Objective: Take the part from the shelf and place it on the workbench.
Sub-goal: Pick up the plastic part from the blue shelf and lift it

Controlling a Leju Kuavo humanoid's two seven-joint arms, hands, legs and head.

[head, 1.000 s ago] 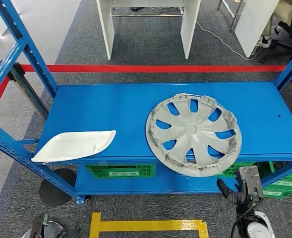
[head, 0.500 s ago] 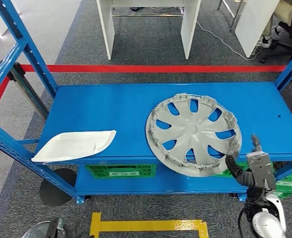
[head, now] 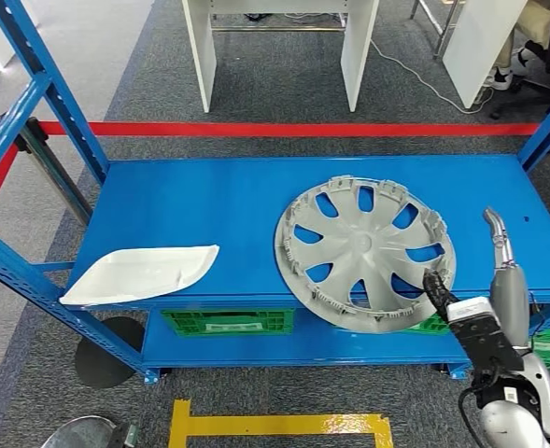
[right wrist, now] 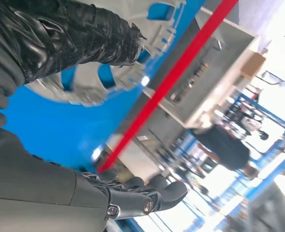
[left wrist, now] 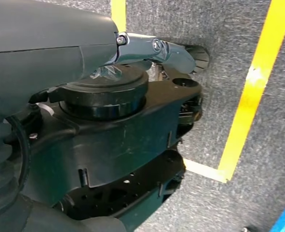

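Change: since the earlier frames the right hand (head: 477,308) has risen from below the shelf's front edge to the hubcap's lower-right rim; the hubcap, white tray and shelf have not shifted.
Part: the grey hubcap (head: 364,250) lies flat, inner face up, at centre-right of the head view on the blue shelf (head: 208,201), its near edge hanging slightly over the shelf front.
Handling: by my judgement a thin moulded plastic disc, light and fairly stiff but able to flex; the small clips around the rim look easy to snap. Smooth spokes would likely slip; the overhanging rim, or a spoke opening, seems the best place to take hold.
Right hand: at lower right of the head view, the dark thumb reaches the rim while the fingers point up beside it, apart from the thumb. In the right wrist view the thumb lies over the hubcap's edge. Nothing is clamped yet, so the hand reads as spread and empty.
Left hand: low at the frame bottom, hanging over the floor in the left wrist view; I cannot tell how its fingers lie.
Outward: a white tray (head: 139,273) sits at lower left of the shelf, well apart from the hubcap; green crates (head: 226,322) sit on the lower level; red tape (head: 258,129) crosses the carpet behind.
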